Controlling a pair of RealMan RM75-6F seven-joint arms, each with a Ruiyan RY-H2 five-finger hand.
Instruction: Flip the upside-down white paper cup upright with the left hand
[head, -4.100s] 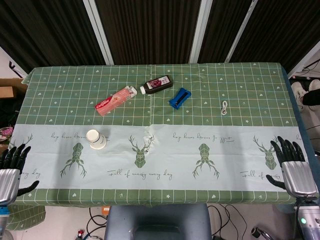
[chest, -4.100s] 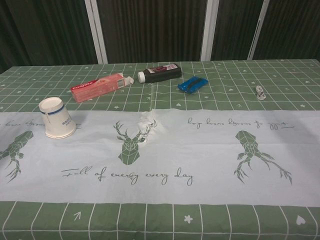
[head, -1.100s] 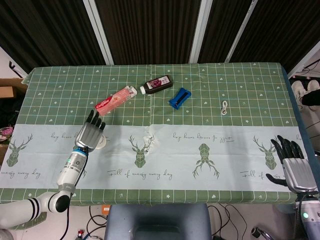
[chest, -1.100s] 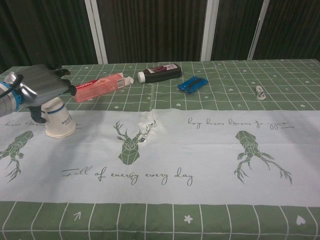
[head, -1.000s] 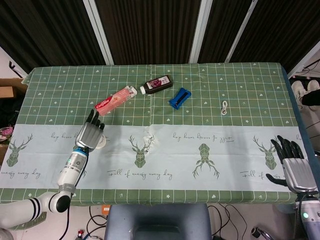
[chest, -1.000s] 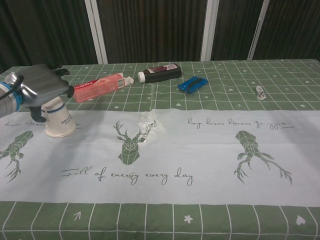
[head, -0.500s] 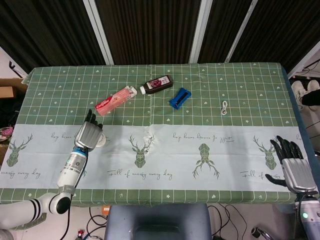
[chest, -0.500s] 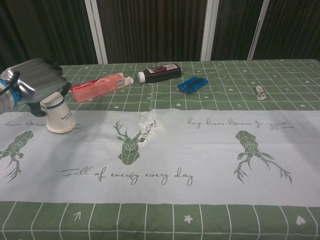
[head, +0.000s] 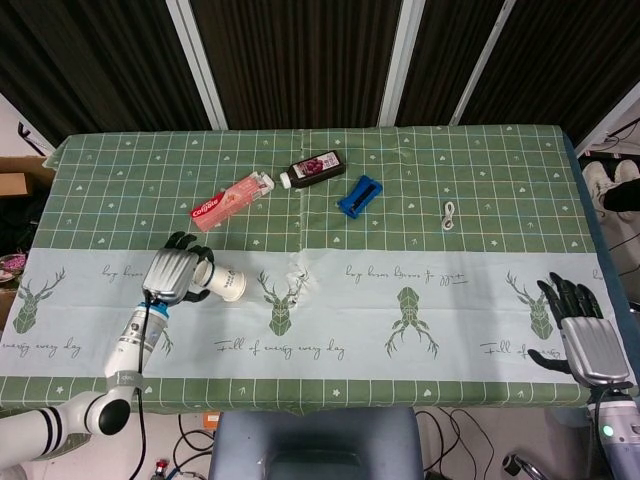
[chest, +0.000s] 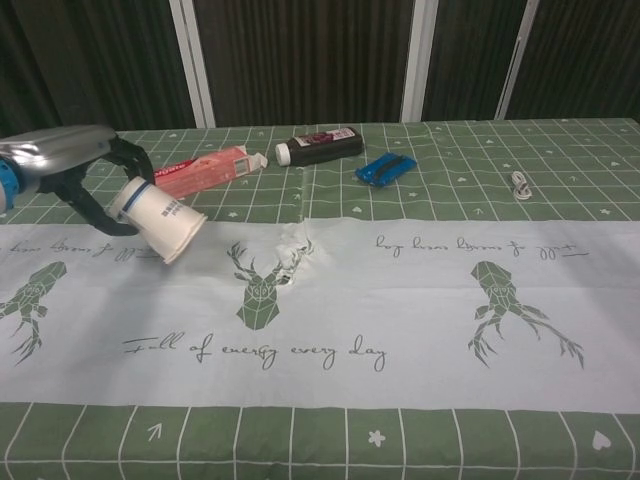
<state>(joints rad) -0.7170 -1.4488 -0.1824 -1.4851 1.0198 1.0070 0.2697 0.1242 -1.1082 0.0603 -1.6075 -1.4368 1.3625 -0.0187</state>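
Where half a second ago the paper cup (chest: 156, 221) stood mouth-down near the table's (head: 420, 190) left edge, the left hand (head: 172, 273) now grips it lifted and tipped sideways, so the flip is underway; the right hand (head: 578, 332) rests with fingers spread, holding nothing.

A white paper cup (chest: 160, 218) with a dark blue band, held by a silver-and-black left hand (chest: 75, 160), above a green grid tablecloth (head: 480, 190) (a pale strip carries green deer motifs). Behind: a red-and-white toothpaste box (head: 232, 199), a dark bottle (head: 317, 167), a blue packet (head: 359, 196).
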